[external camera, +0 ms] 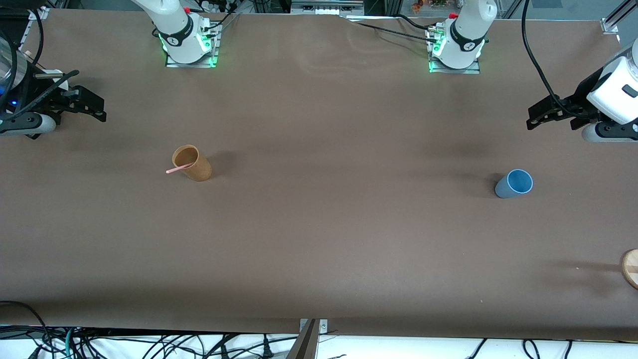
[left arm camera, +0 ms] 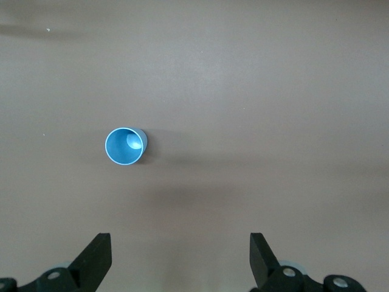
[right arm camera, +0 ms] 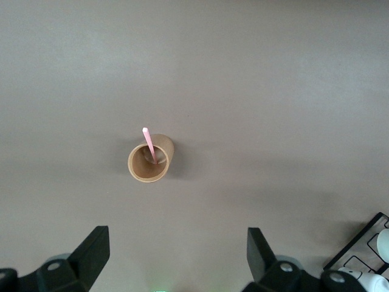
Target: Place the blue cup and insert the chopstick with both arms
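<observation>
The blue cup (external camera: pixel 515 183) stands upright on the table toward the left arm's end; the left wrist view shows it from above (left arm camera: pixel 126 146). The pale-pink chopstick (external camera: pixel 180 168) leans inside the tan cup (external camera: pixel 192 163) toward the right arm's end, its top end sticking out over the rim; both show in the right wrist view, the chopstick (right arm camera: pixel 149 145) and the tan cup (right arm camera: pixel 150 159). My left gripper (external camera: pixel 541 115) hangs open and empty above the table, away from the blue cup. My right gripper (external camera: pixel 92 105) hangs open and empty, away from the tan cup.
A round wooden piece (external camera: pixel 631 268) lies at the table's edge at the left arm's end, nearer to the front camera than the blue cup. The arm bases (external camera: pixel 189 45) (external camera: pixel 456 50) stand along the top edge.
</observation>
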`<act>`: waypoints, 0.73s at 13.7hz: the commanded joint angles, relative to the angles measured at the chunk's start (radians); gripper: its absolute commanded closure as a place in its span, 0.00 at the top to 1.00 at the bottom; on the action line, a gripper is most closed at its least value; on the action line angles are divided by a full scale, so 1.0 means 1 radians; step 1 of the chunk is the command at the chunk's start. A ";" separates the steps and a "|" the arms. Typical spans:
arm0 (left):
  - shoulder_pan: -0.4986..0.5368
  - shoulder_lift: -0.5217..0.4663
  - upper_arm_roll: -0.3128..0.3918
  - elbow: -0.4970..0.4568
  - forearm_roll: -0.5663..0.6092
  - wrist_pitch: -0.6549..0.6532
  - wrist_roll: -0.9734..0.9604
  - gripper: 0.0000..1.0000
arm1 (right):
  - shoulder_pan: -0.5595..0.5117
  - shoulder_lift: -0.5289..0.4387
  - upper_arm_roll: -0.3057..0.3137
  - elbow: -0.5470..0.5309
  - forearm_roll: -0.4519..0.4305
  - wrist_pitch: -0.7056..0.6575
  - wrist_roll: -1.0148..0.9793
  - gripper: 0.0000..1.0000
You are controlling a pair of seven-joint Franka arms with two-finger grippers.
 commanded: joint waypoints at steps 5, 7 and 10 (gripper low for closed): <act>-0.005 0.016 -0.003 0.033 0.023 -0.009 -0.002 1.00 | -0.008 -0.005 0.005 -0.005 0.016 0.005 0.053 1.00; -0.005 0.016 -0.003 0.033 0.023 -0.009 0.000 1.00 | -0.010 -0.005 0.005 -0.005 0.015 0.000 0.053 1.00; -0.005 0.016 -0.003 0.033 0.021 -0.009 -0.002 1.00 | -0.010 -0.005 0.004 -0.005 0.015 0.000 0.053 1.00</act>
